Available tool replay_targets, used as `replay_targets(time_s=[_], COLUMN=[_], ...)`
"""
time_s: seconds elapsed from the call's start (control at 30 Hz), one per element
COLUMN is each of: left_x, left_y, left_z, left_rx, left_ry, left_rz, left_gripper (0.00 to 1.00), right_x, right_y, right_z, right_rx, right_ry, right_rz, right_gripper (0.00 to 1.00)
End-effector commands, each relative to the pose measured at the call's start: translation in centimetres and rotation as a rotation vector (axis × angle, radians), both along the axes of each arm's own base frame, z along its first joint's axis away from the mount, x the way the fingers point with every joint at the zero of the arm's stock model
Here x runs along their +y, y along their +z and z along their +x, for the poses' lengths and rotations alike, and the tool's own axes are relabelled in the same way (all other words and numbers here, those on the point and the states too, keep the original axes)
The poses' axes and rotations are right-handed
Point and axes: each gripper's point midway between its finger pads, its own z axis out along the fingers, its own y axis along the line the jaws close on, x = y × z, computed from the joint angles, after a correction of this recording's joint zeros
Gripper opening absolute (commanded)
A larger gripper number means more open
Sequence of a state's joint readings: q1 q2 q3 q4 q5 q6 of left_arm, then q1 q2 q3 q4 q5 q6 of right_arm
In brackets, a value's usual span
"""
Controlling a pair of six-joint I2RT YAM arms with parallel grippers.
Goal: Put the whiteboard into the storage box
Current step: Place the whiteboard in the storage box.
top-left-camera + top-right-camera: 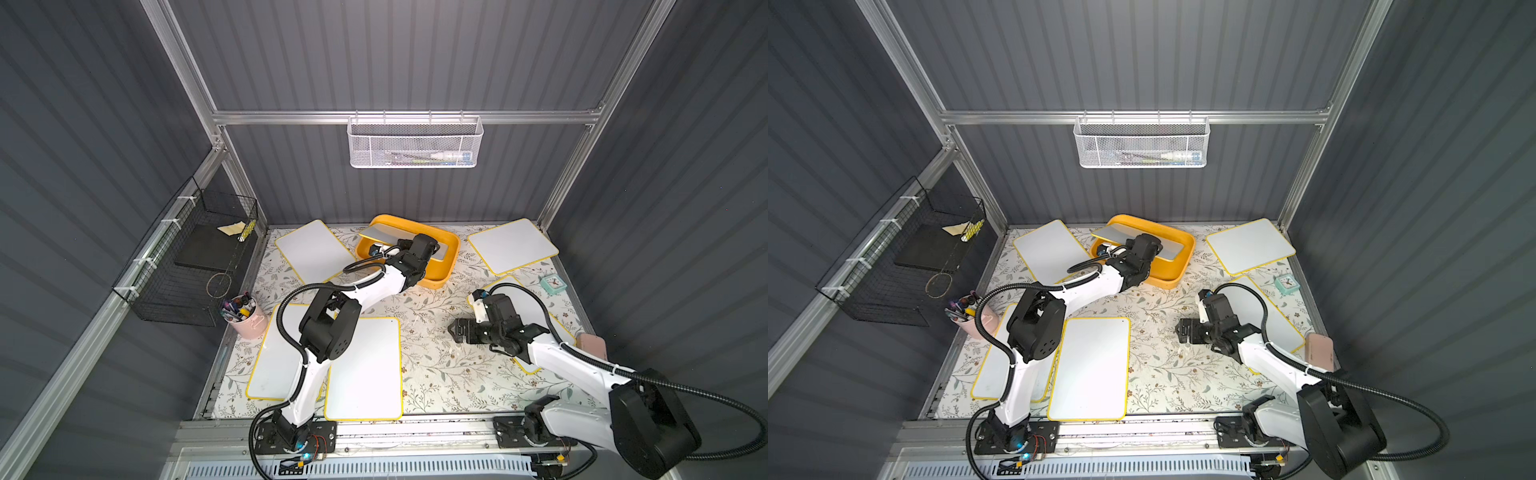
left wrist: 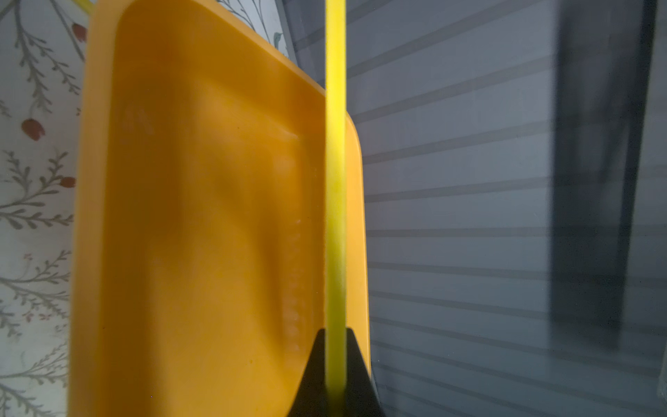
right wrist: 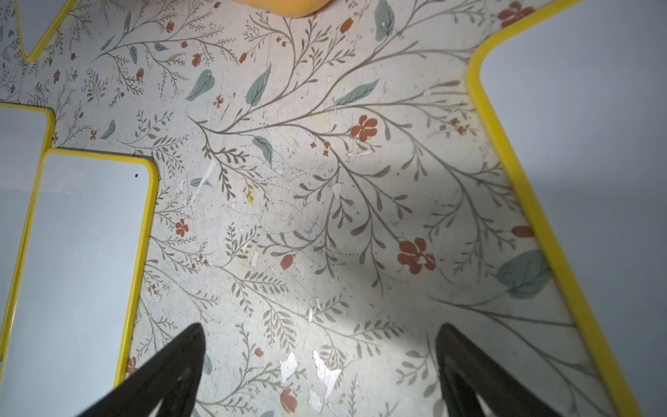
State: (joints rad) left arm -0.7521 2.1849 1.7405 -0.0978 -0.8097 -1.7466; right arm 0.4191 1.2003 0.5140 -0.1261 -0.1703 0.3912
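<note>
Near the bottom of a top view, your right gripper (image 3: 320, 332) is hovering over a bare part of the table (image 1: 436, 361). Its fingers are standing wide apart and are holding nothing.

Farther up, at the upper centre of the table, your left gripper (image 2: 335, 364) is squeezing the yellow edge of the whiteboard (image 1: 388, 237) between closed fingers. It is holding the board tilted over the storage box (image 1: 440, 278), not flat. The left end of the board seems to be passing over the left rim. I cannot tell if it is touching the box floor.

In my judgement the task is almost finishing. You are only needing to lower the board flat inside the rim and open the fingers. The box floor in the left wrist view is looking free, so nothing is blocking the way.

5 other boards (image 1: 363, 370) are lying on the table: 2 at lower left, 1 under the right arm, and 1 at each side of the box, both close to it. A pink pen cup (image 1: 248, 318) is standing at the left edge, and a small teal clock (image 1: 552, 284) at the right. Farther away, a black wire basket (image 1: 187, 266) and a white mesh basket (image 1: 415, 143) are hanging on the walls, well apart from the work.
</note>
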Motion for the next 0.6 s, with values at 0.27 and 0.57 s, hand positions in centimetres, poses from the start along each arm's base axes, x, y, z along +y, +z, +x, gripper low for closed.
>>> replay_targets(time_s=[0.27, 0.57], left_x=[-1.0, -3.1], left_y=[0.4, 0.5], left_z=[0.3, 0.0], left_rx=[-0.041, 0.027], left_ry=[-0.043, -0.272], left_rz=[-0.035, 0.171], left_gripper=[0.63, 0.86], right_x=[0.4, 0.4], right_y=[0.6, 0.6], right_z=[0.4, 0.4], right_rx=[-0.017, -0.019], right_ry=[0.017, 0.015], right_rz=[0.004, 0.002], right_gripper=[0.99, 0.99])
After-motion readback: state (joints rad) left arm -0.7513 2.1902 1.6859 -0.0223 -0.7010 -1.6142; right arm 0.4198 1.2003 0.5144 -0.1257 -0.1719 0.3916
